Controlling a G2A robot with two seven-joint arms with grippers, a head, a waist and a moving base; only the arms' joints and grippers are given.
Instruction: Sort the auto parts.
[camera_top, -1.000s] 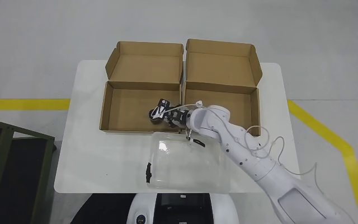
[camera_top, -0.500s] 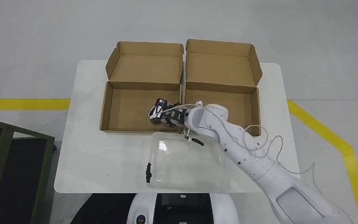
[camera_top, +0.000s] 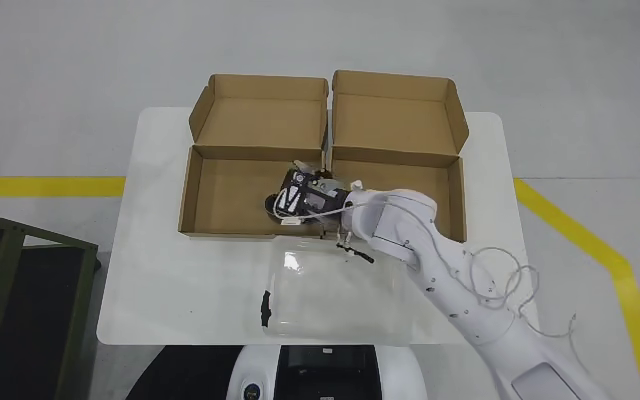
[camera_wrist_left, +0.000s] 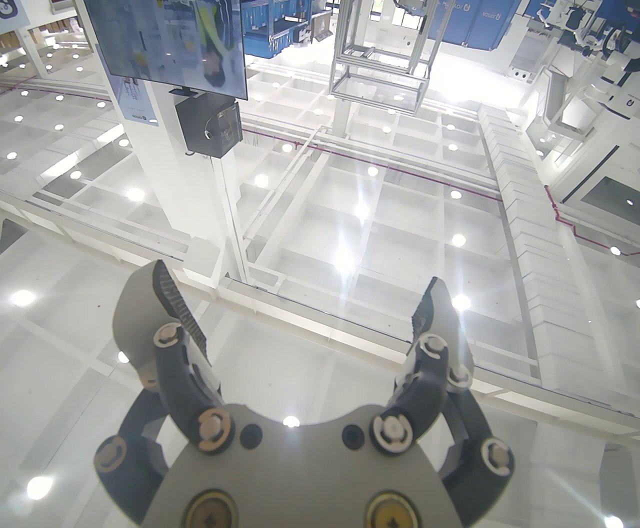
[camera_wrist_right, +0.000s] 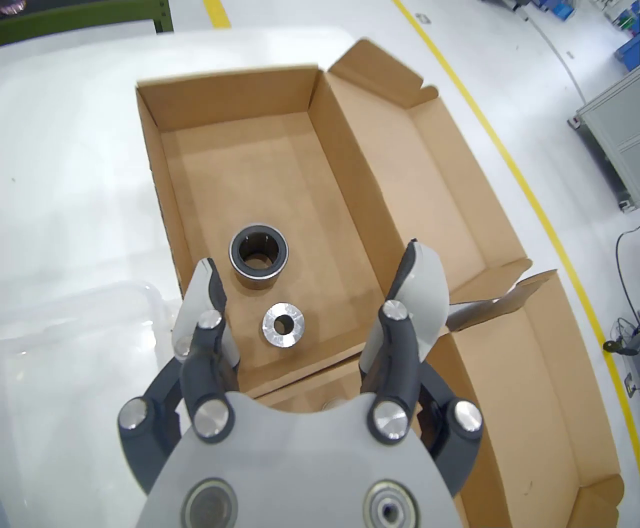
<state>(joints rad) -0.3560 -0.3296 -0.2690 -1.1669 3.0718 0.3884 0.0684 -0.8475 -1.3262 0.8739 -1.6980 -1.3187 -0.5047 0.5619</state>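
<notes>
Jaws are seen spread wide on both grippers, with nothing gripped.
Right gripper (camera_wrist_right: 310, 257) is held over an open cardboard box (camera_wrist_right: 225, 100). A silver ring (camera_wrist_right: 283, 326) is found on the box floor between the jaws, and a black bushing (camera_wrist_right: 259, 254) just beyond it, near one fingertip, not touching. Left gripper (camera_wrist_left: 297, 277) is pointed at the ceiling.

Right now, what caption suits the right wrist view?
Open right pincer above a cardboard box holding a dark bushing and a silver ring.
</notes>
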